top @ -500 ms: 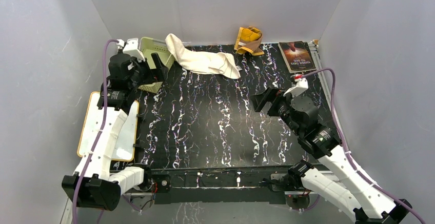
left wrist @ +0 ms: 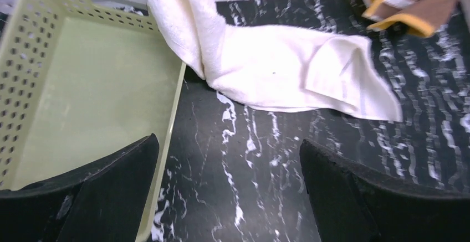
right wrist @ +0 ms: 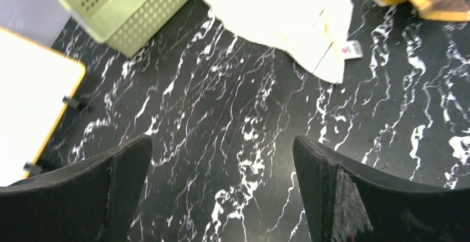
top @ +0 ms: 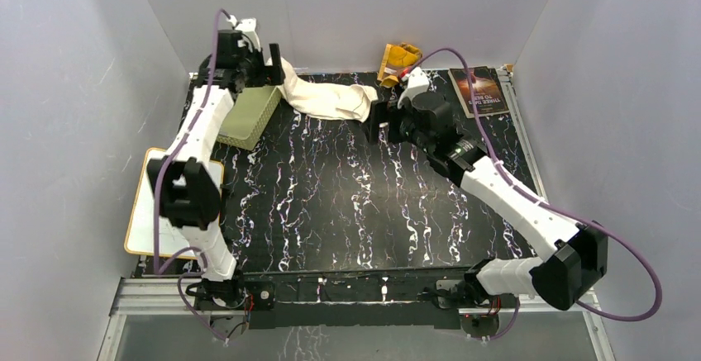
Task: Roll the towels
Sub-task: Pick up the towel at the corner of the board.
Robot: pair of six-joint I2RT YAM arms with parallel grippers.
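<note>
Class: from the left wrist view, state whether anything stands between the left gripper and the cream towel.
Nothing visible does. The open left gripper faces the cream towel across bare marbled table. The green basket sits off to one side, beside the towel's end, not in the path.

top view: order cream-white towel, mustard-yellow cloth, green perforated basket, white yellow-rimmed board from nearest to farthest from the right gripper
1. cream-white towel, just left of right gripper
2. mustard-yellow cloth, back wall
3. green perforated basket, far left
4. white yellow-rimmed board, near-left
</note>
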